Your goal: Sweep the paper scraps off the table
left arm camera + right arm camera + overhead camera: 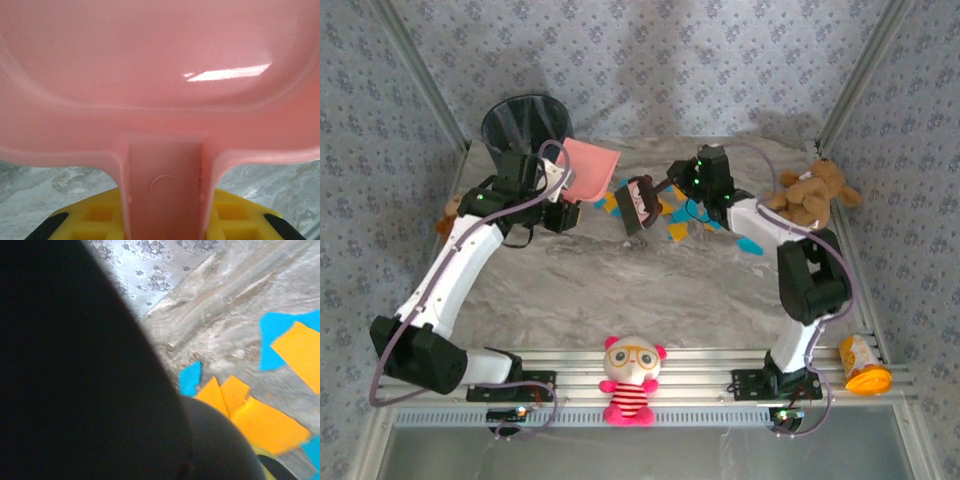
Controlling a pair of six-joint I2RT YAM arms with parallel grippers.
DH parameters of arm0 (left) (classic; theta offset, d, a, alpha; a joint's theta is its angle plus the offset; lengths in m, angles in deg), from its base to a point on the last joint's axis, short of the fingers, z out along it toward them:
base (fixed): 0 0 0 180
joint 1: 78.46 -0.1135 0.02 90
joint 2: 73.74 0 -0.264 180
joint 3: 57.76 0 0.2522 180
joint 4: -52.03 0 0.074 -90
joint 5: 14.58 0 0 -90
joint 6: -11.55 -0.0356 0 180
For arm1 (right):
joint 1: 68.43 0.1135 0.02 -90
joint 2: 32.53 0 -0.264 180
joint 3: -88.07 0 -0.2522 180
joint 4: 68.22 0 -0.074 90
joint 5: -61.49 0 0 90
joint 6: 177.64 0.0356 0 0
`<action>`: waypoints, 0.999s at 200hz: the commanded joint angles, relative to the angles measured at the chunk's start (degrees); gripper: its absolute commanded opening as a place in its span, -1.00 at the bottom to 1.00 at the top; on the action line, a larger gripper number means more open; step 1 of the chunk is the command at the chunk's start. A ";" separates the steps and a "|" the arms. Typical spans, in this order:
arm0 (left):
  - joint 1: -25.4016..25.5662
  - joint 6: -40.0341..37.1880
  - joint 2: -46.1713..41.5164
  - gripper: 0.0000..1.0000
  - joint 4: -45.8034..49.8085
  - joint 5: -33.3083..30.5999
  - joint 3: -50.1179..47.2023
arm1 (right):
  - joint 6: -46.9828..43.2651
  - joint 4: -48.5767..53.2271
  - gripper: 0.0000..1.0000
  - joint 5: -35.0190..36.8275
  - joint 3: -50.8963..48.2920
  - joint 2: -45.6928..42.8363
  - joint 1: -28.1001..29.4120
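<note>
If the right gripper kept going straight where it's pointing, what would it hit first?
Shut on the dark brush, the right gripper points left; the brush would likely meet the paper scraps first, the pink dustpan just beyond.

marbled table (620,290) holds paper scraps (677,231) (orange, blue) and a teddy bear (810,195).

A robot test booth of the lab kind is being shown, not a lived-in room. A marbled table (620,290) is being boxed in by floral-patterned walls (670,60) held in aluminium posts (860,75). A left arm (450,270) and a right arm (810,280) are being carried on a ribbed metal rail (710,360) at the near edge. A doll (630,380) and a teddy bear (810,195) are being kept at the margins.
</note>
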 commanded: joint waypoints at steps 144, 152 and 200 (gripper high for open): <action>1.71 -1.67 -1.79 -1.00 -2.20 -4.82 -0.68 | 14.90 5.26 -1.00 4.84 29.27 25.64 1.25; 1.71 -1.65 -1.74 -1.00 -1.99 -5.15 -0.68 | 14.81 5.86 -1.00 5.66 29.44 25.83 1.21; 1.71 -1.97 -1.35 -1.00 -1.43 -5.56 -0.66 | 12.39 10.46 -1.00 9.47 28.62 25.16 1.31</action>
